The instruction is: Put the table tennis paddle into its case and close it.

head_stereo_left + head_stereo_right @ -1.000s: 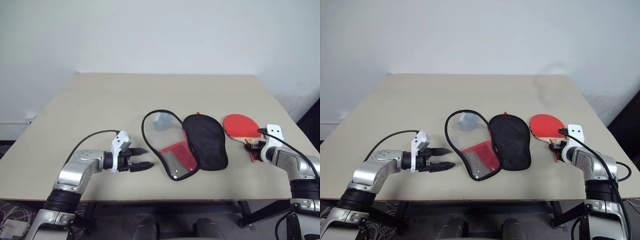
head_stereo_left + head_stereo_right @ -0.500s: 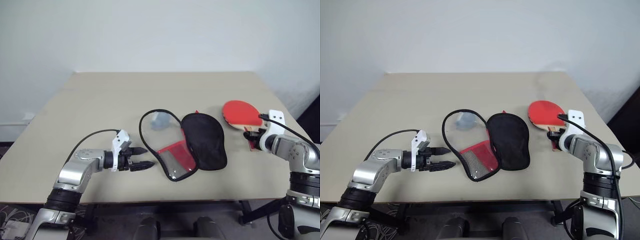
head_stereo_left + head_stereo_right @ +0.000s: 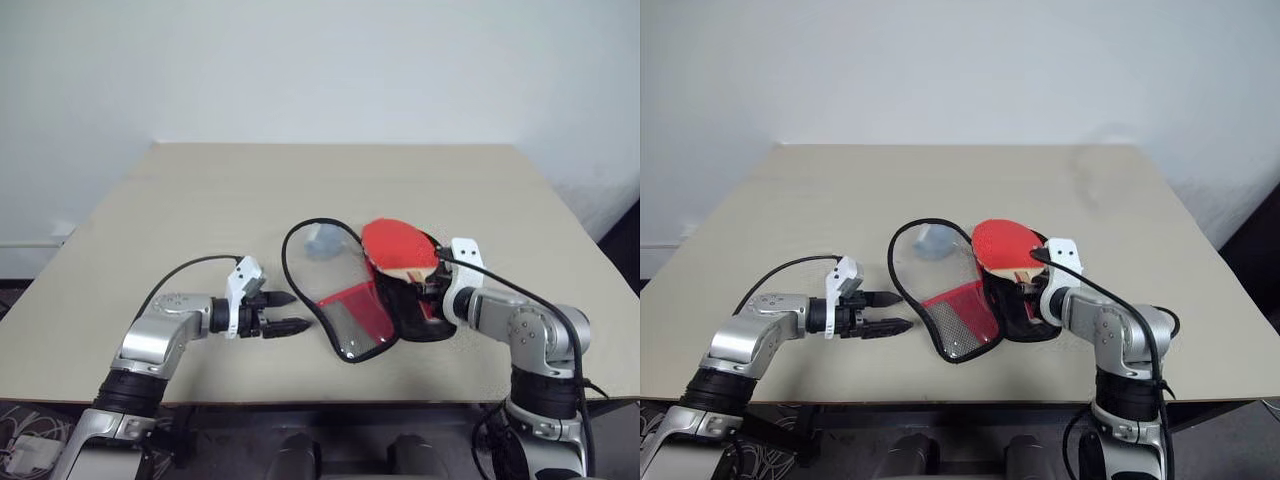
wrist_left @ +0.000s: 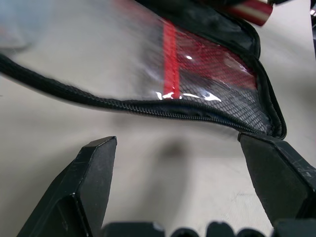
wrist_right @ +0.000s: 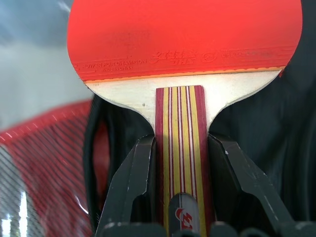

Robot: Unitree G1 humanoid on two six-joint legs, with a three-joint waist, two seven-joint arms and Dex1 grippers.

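The right gripper (image 5: pixel 180 163) clamps the paddle (image 3: pixel 398 246) by its handle above the unzipped case (image 3: pixel 385 288); the left gripper (image 3: pixel 283 312) gapes beside it. The blade may snag the zipper rim and drag the limp case.

Large beige rectangular matte tabletop (image 3: pixel 200 200); plain white wall (image 3: pixel 320 60) behind; dark floor gap at right edge (image 3: pixel 625 225); even, soft light.

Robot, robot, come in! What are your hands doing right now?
Right hand shut on red-faced wooden paddle, over the unzipped red-and-black soft case. Left hand open beside case rim. Small pale blue lump lies inside the case loop.
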